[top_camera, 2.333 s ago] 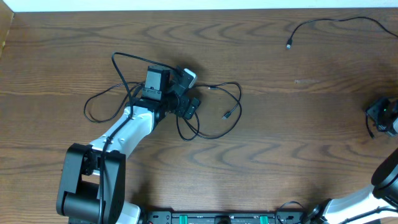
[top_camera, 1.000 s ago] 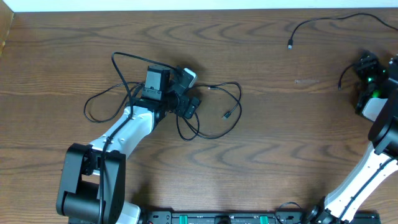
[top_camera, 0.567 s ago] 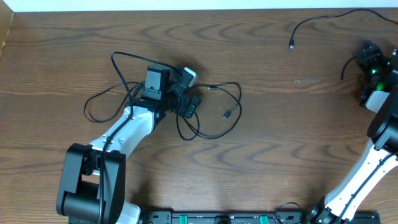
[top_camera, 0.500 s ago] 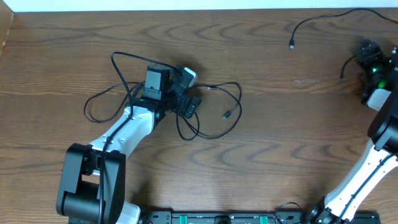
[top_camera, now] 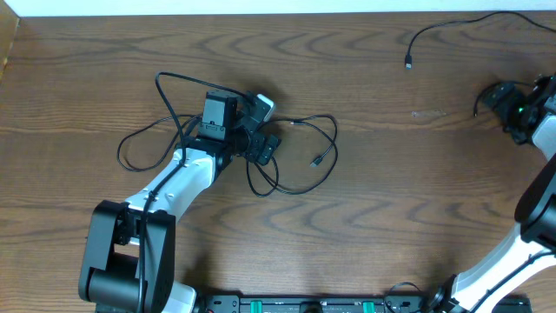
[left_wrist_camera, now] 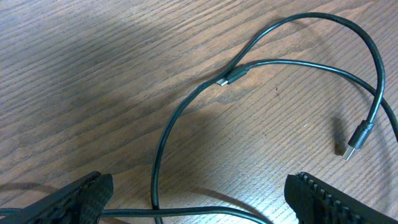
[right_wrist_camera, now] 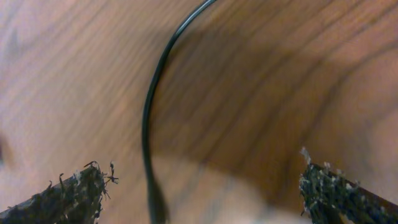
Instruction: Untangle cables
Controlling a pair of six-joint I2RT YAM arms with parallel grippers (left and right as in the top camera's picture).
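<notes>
Lying tangled on the tabletop (top_camera: 391, 217), black cables (left_wrist_camera: 231, 77) loop left of centre. Left jaws stand apart over the tangle, one strand running between them. Another cable (top_camera: 407, 62) lies apart, far right. Right jaws spread wide, blurred black strand (right_wrist_camera: 149, 106) between them, ungripped.

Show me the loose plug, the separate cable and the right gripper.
loose plug (left_wrist_camera: 354, 138), left wrist view, plug body
separate cable (top_camera: 406, 61), overhead view, plug end
right gripper (right_wrist_camera: 202, 186), right wrist view, between fingertips
</notes>
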